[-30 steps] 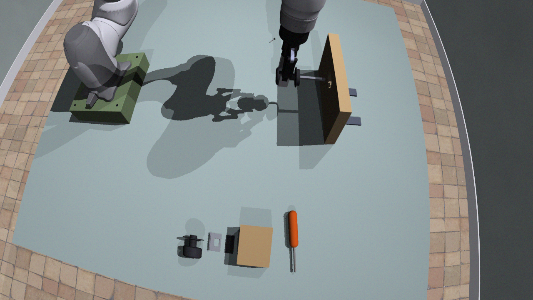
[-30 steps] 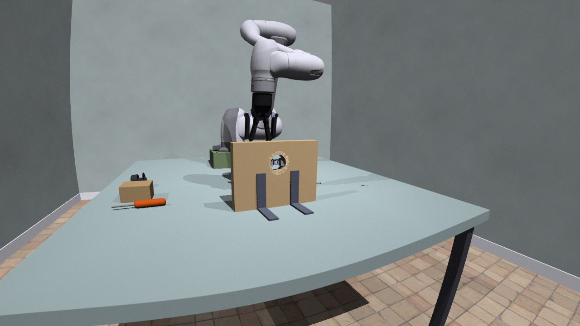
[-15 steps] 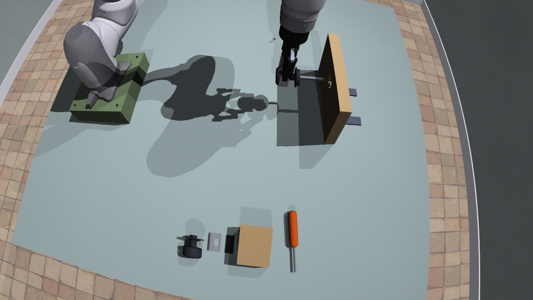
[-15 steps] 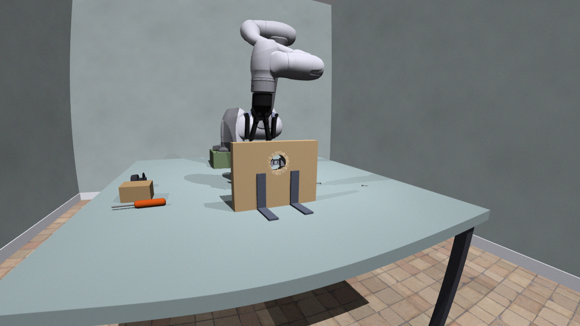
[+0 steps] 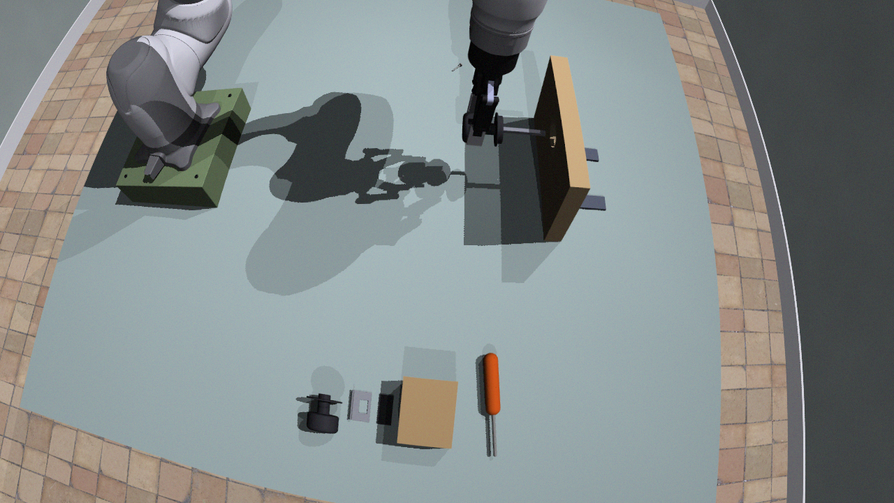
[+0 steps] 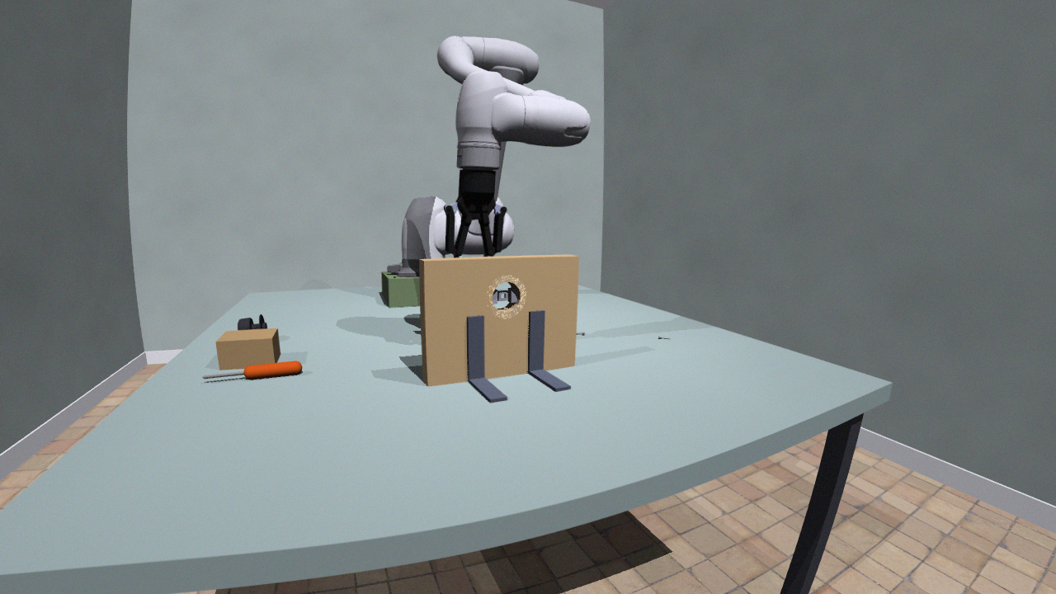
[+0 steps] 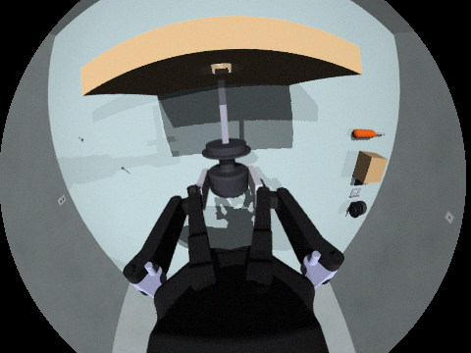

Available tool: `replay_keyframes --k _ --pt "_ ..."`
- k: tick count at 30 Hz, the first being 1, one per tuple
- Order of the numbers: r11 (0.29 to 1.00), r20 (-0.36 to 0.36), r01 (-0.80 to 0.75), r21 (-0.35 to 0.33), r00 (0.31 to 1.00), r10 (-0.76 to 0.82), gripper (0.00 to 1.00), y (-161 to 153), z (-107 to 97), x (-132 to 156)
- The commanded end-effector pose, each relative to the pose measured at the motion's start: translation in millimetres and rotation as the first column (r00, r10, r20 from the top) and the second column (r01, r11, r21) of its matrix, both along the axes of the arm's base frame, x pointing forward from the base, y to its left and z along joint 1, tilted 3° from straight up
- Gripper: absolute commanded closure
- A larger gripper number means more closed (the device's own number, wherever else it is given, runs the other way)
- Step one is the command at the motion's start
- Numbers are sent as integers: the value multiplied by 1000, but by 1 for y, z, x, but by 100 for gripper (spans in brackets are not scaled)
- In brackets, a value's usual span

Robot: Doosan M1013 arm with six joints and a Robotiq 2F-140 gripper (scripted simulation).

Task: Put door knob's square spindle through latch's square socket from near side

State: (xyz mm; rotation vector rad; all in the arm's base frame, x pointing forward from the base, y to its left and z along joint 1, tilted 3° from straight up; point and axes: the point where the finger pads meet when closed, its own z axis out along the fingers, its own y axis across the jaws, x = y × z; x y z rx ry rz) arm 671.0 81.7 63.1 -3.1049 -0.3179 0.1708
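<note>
An upright wooden panel (image 5: 566, 147) stands on two grey brackets, with the latch's square socket (image 5: 552, 141) in the face toward the robot. My gripper (image 5: 476, 128) is shut on the dark door knob (image 7: 227, 178), holding it level on the robot's side of the panel. The knob's round plate (image 5: 498, 128) stands well off the wood. Its grey spindle (image 5: 524, 131) points at the socket, and its tip is at the socket's mouth (image 7: 222, 69). In the exterior view the socket shows through the panel's round hole (image 6: 506, 296).
Near the table's front edge lie a second dark knob (image 5: 321, 413), a small grey plate (image 5: 360, 405), a wooden block (image 5: 424, 411) with a black latch part and an orange-handled screwdriver (image 5: 490, 388). The robot's green base (image 5: 187, 149) is at the back left. A small screw (image 5: 460, 64) lies behind the gripper.
</note>
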Motion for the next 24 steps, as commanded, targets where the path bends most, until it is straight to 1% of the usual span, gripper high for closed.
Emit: replay_keyframes --k 1,24 --pt "1000 0 0 0 1000 0 58 0 0 0" --pt "1000 0 0 0 1000 0 58 1 0 3"
